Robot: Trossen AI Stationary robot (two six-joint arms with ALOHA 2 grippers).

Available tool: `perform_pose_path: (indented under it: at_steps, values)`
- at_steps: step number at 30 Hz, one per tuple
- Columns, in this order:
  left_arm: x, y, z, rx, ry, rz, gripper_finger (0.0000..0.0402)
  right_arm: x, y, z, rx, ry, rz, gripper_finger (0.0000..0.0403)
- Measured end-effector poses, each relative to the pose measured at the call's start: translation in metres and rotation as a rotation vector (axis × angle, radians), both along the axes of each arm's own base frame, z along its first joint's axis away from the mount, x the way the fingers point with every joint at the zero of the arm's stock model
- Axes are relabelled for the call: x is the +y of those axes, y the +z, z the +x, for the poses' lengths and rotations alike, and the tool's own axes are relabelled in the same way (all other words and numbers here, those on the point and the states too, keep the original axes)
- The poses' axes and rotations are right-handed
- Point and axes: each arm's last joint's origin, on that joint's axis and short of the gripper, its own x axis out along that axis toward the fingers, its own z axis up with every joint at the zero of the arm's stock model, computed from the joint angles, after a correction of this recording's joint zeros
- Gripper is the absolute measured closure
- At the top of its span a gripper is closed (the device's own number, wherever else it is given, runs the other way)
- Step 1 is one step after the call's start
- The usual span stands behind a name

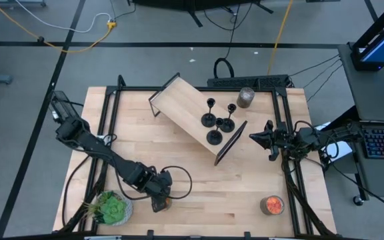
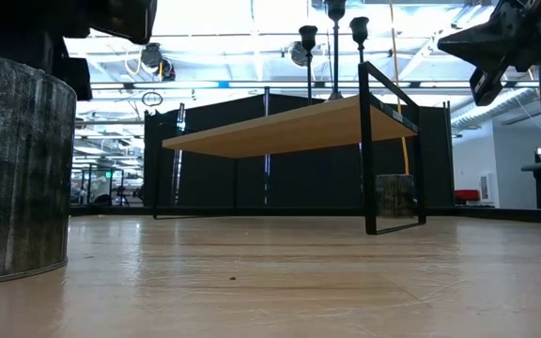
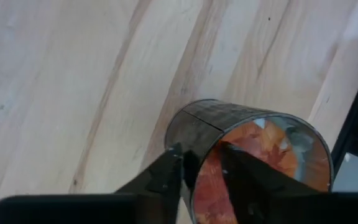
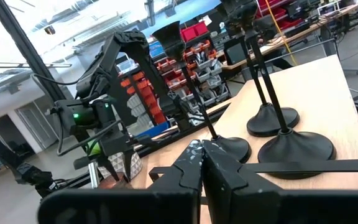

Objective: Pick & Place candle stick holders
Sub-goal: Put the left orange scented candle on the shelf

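Closed right gripper [image 4: 202, 163] hovers just beside the three candle stick holders [image 4: 272, 118] on the shelf [image 1: 179, 100].

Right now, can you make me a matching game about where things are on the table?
Things:
1. candle stick holders
2. green plant
3. grey jar
4. left gripper

Places:
A. at the table corner beside the left arm's gripper
B. standing on the raised wooden shelf
C. fingers closing on the wall of an orange-topped jar
D. on the table just past the shelf's far end

Pairs: 1-B, 2-A, 3-D, 4-C
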Motion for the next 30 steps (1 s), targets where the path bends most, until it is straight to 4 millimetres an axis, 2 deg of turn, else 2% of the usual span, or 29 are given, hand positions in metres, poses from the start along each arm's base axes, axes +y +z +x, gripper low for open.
perform_pose_path:
  at_steps: [8, 22, 27, 30]
  values:
    - [0.0, 0.001, 0.0, 0.001, -0.002, -0.005, 0.0392, 0.0, 0.0, 0.0, 0.0, 0.0, -0.002, 0.0403]
    - [0.0, 0.0, 0.0, 0.004, 0.019, -0.011, 0.0398, 0.0, 0.0, 0.0, 0.0, -0.001, -0.003, 0.0403]
    - [0.007, 0.002, 0.004, -0.015, 0.021, -0.009, 0.0399, 0.0, 0.0, 0.0, -0.001, 0.007, -0.001, 0.0403]
    - [0.011, 0.006, 0.007, -0.032, -0.001, -0.003, 0.04, 0.002, 0.001, 0.0, -0.011, 0.069, -0.003, 0.0403]
